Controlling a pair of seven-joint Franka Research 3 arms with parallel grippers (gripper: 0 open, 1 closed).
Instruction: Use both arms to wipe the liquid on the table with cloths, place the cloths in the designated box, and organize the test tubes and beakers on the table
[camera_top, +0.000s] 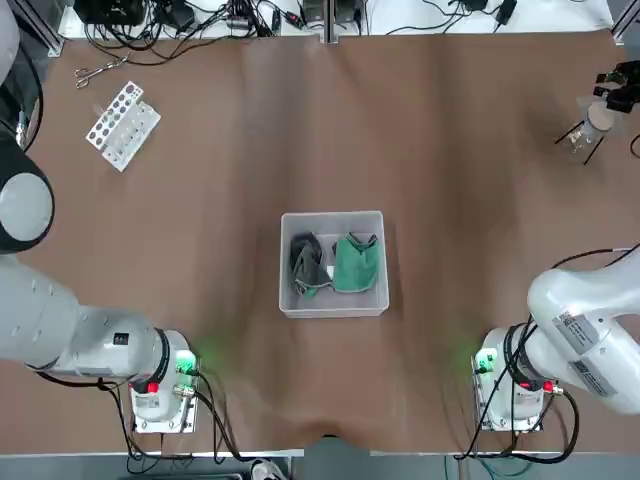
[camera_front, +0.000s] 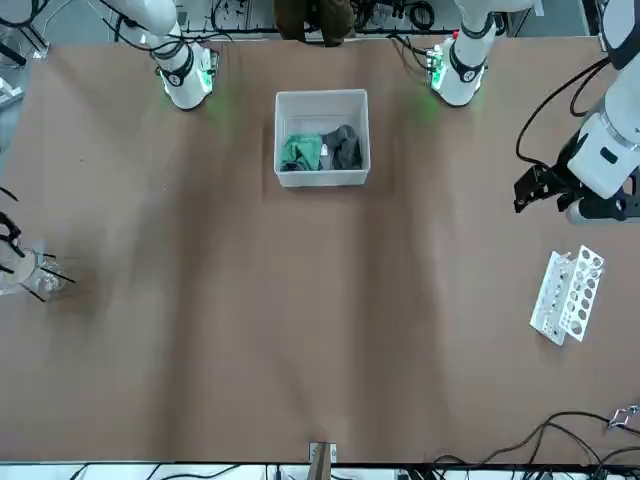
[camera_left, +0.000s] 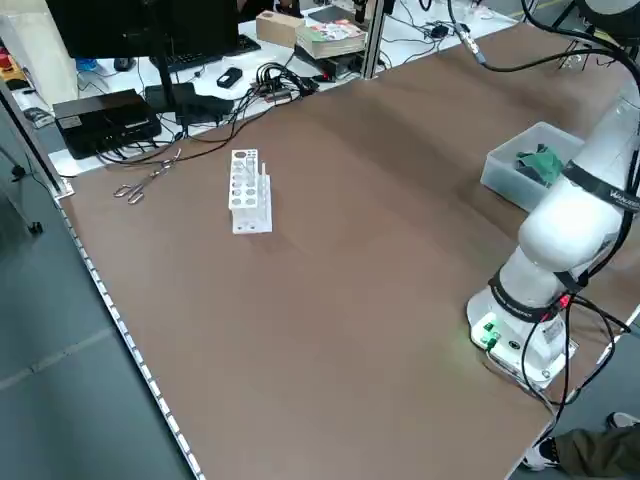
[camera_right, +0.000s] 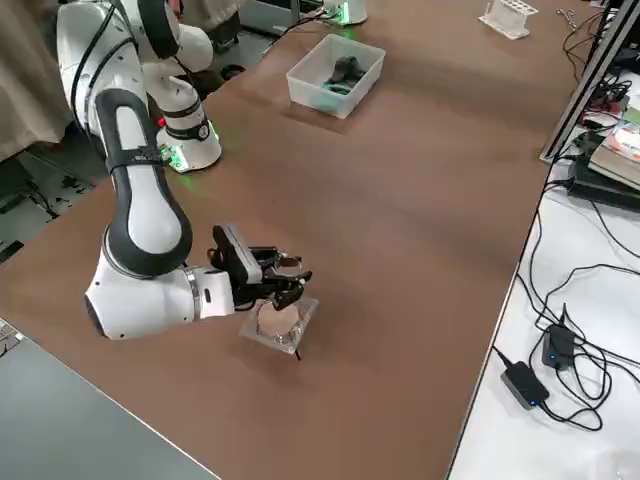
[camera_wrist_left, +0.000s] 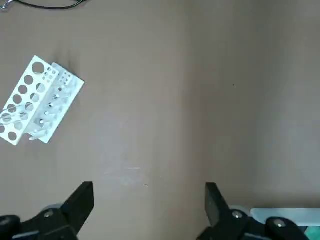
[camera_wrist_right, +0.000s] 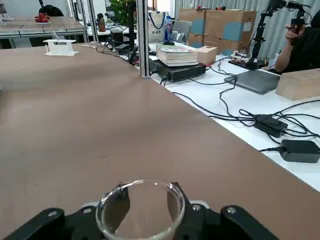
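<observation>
Two arms stand at the near edge of the table, one base at each side. The left gripper hangs above the table on the left, fingers spread wide with nothing between them.

Just beyond the bases, in the middle of the table, sits one box. Two cloths lie in it side by side: a grey cloth on the left and a green cloth on the right, touching each other.

Farther out on the left lies one white rack, set at an angle, well apart from the box. One pair of scissors lies beyond it at the far edge.

At the far right the right arm reaches out, and the right gripper is at one clear beaker standing upright on a tripod on the table. In the right wrist view a finger shows on each side of the beaker's rim, half closed around the glass; whether they actually press on it I cannot tell.

One person sits at a desk past the table in the right wrist view.
</observation>
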